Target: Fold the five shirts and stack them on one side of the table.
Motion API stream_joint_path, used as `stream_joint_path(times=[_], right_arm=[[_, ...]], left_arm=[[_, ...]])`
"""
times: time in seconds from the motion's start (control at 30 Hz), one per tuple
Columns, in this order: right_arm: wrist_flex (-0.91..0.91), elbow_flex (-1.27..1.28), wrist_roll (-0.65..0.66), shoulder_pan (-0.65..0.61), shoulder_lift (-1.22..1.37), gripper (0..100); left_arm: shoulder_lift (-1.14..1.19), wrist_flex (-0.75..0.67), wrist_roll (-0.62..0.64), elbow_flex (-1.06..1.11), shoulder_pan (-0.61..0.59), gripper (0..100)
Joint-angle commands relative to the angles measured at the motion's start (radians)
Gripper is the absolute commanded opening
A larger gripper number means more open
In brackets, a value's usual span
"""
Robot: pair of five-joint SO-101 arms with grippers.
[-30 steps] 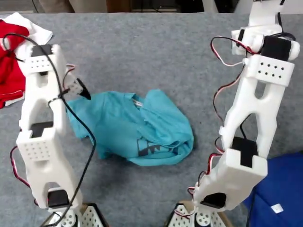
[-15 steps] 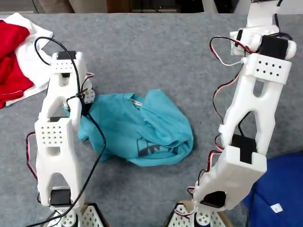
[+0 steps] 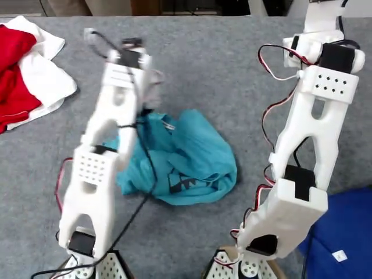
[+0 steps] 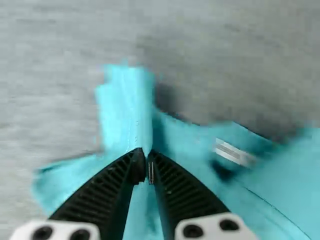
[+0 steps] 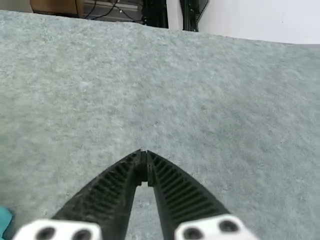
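A crumpled teal shirt [image 3: 195,157] lies in the middle of the grey table. The left arm [image 3: 110,133] stands over the shirt's left part, its gripper under the wrist. In the left wrist view my left gripper [image 4: 147,156] is shut on a raised fold of the teal shirt [image 4: 125,112], lifted off the table. The right arm [image 3: 314,116] stretches along the right side toward the far edge. My right gripper [image 5: 144,156] is shut with nothing in it, above bare grey felt [image 5: 210,100].
A red shirt [image 3: 14,75] lies on a white shirt [image 3: 49,81] at the far left corner. A dark blue shirt [image 3: 343,232] sits at the near right. Bare table lies beyond the teal shirt.
The left arm has swung from the table's left side toward the middle and farther away, pulling the teal shirt's left edge up and inward. The right arm has kept still.
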Motion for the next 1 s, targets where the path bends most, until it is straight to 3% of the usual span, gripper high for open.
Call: stream_joint_path(times=[0.0,0.3,0.53,0.67,0.77,0.97], right_arm=[[-0.006,-0.088,-0.009,0.076,-0.007,0.8],[0.06,-0.231,-0.009,0.22,-0.007,0.8],[0.058,-0.242,-0.009,0.245,-0.007,0.8],[0.058,-0.236,-0.009,0.223,-0.002,0.8],[0.071,-0.232,-0.009,0.18,0.002,0.8],[0.109,-0.228,-0.005,-0.001,0.044,0.8]], left_arm=[[-0.019,0.011,0.009,-0.089,0.129,2],[-0.019,0.011,0.009,-0.158,0.339,3],[-0.071,0.011,0.009,-0.054,0.364,19],[-0.174,0.011,0.011,-0.006,0.308,29],[-0.265,0.011,0.003,0.005,0.239,31],[-0.437,0.011,-0.005,0.009,-0.04,31]])
